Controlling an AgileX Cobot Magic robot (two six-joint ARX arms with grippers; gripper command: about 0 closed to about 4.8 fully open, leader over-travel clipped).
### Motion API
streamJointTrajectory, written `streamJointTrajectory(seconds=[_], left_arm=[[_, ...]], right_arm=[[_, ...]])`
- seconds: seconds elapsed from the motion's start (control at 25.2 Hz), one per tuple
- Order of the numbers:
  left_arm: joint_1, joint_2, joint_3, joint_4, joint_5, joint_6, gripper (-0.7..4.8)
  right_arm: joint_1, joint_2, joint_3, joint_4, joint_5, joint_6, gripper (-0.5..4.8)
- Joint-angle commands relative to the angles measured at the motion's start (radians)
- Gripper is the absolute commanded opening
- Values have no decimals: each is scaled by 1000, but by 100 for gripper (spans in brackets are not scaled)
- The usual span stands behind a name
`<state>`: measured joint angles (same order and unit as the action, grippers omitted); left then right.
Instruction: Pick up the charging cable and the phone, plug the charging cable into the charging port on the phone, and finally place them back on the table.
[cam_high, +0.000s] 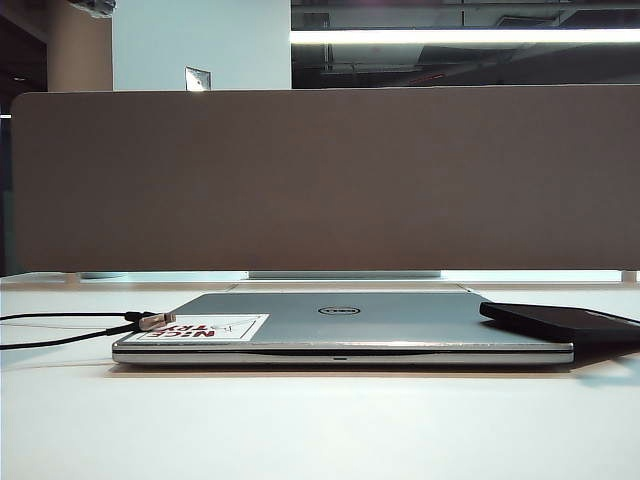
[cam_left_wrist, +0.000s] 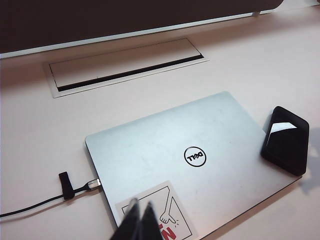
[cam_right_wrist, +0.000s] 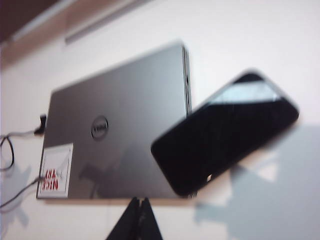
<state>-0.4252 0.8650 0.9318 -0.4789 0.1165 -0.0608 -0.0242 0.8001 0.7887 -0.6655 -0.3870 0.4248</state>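
Charging cable first: a long thin black cord (cam_left_wrist: 35, 204) trailing across the plain white desk (cam_high: 320, 425), its small silvery metal plug (cam_left_wrist: 93, 184) touching the edge of the closed silver Dell laptop (cam_left_wrist: 200, 165) beside the red-lettered sticker (cam_high: 205, 328). Over on the far side, the glossy flat black phone (cam_right_wrist: 225, 132) lies half on the laptop's corner, half past it. Left claw (cam_left_wrist: 138, 206) hangs clenched over the sticker (nothing in it); right claw (cam_right_wrist: 138, 201), clenched and empty too, sits above the laptop's near edge close to the phone.
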Motion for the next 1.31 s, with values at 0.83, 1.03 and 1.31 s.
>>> streamJointTrajectory(seconds=[0.83, 1.03, 1.31], left_arm=[[-1, 34, 1, 7, 1, 10, -6], [0, 106, 1, 8, 1, 27, -6], [2, 172, 0, 9, 1, 91, -6]], right_arm=[[4, -11, -90, 82, -216, -225, -6], [69, -126, -90, 88, -114, -383, -6], [164, -201, -90, 121, -51, -426, -6]])
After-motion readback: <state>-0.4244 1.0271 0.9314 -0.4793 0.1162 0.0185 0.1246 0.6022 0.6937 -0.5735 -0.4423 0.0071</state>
